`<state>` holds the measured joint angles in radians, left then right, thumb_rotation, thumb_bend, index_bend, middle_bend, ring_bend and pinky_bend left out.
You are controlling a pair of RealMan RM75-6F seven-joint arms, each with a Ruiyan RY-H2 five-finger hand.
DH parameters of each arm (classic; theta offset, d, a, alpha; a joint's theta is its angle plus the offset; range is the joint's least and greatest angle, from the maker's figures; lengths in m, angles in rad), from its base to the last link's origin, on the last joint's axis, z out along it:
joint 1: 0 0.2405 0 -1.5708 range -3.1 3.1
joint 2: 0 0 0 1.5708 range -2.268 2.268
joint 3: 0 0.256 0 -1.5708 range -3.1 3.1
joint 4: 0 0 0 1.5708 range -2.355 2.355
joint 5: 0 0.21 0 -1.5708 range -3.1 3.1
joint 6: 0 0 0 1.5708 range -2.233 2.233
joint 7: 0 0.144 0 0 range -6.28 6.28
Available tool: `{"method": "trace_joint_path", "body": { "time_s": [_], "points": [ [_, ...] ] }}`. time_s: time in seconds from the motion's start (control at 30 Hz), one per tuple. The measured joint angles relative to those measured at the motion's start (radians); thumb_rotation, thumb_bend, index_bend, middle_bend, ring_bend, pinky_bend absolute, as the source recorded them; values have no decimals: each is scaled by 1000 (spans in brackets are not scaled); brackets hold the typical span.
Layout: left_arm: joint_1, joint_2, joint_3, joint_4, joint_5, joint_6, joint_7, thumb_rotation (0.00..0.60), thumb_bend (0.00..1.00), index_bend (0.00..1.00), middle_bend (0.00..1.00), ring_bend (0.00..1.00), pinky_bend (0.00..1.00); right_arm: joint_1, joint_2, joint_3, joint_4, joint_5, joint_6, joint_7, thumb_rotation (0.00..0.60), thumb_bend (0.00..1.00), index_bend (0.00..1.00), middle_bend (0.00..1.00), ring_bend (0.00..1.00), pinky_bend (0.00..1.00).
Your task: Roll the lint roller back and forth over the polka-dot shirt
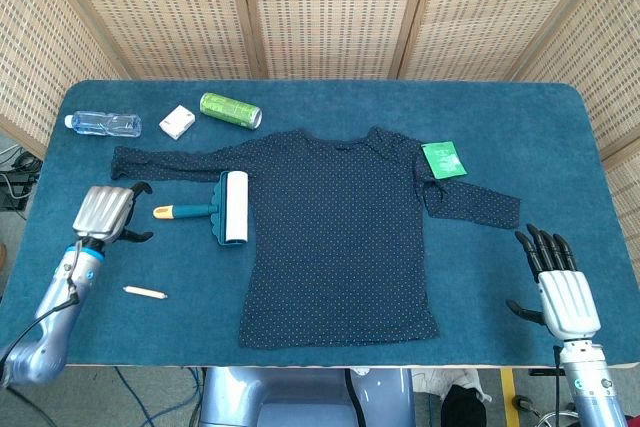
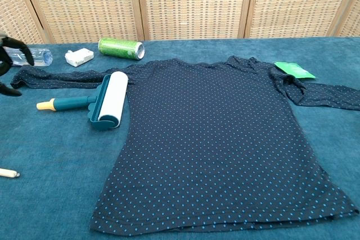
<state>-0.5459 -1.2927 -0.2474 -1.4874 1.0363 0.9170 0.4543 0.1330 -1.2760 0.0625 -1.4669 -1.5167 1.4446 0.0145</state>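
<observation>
The step in hand looks like the reach for the lint roller point(image 1: 222, 209); nothing has been rolled yet. The left hand point(image 1: 104, 213) hovers just beside the yellow tip of the handle, apart from it, its fingers point(image 1: 138, 189) curled forward but loosely spread and holding nothing. The right hand point(image 1: 563, 294) sits near the front right corner of the surface point(image 1: 560, 137), well apart from the work, fingers straight and spread, empty.

The next move probably calls for the left hand to close around the teal handle, lift, and set the white drum down on the body of the polka-dot shirt point(image 1: 340, 237).

The roller lies flat, its handle pointing toward the left hand, its drum touching or just overlapping the shirt's edge below the left sleeve. The shirt is spread flat at mid-surface, dark navy with small blue dots; its right sleeve is folded back on itself.
</observation>
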Motion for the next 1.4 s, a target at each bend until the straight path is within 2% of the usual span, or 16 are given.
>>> {"method": "trace_joint_path", "body": {
  "time_s": [0.17,0.3,0.5,0.8,1.07,1.23,1.3,1.4],
  "points": [
    [-72,-53,-2,78,-81,-50,65,600,223,339,776,691,699,3,-5,5,11,12,-9,2,600,30,0,0,0,0],
    [-113,-91,3,128,-131,-78,97,600,307,353,776,691,699,5,-9,8,20,19,-14,0,600,30,0,0,0,0],
    [-165,-155,15,214,-192,-123,116,600,307,405,776,691,699,9,-17,10,33,29,-25,-4,600,30,0,0,0,0],
    [-236,-271,49,379,-242,-186,119,600,306,439,776,691,699,13,-25,14,48,45,-38,-3,600,30,0,0,0,0],
    [-257,-310,75,425,-245,-203,104,600,306,450,776,691,699,13,-26,17,54,50,-38,3,600,30,0,0,0,0],
    [-263,-327,93,447,-246,-203,105,600,317,515,776,691,699,13,-26,16,55,45,-33,8,600,30,0,0,0,0],
    [-265,-335,101,456,-250,-204,110,600,357,548,776,692,699,13,-26,16,55,43,-31,8,600,30,0,0,0,0],
    [-268,-344,109,463,-258,-204,119,600,531,653,786,701,699,11,-26,15,53,39,-26,9,600,30,0,0,0,0]
  ]
}}
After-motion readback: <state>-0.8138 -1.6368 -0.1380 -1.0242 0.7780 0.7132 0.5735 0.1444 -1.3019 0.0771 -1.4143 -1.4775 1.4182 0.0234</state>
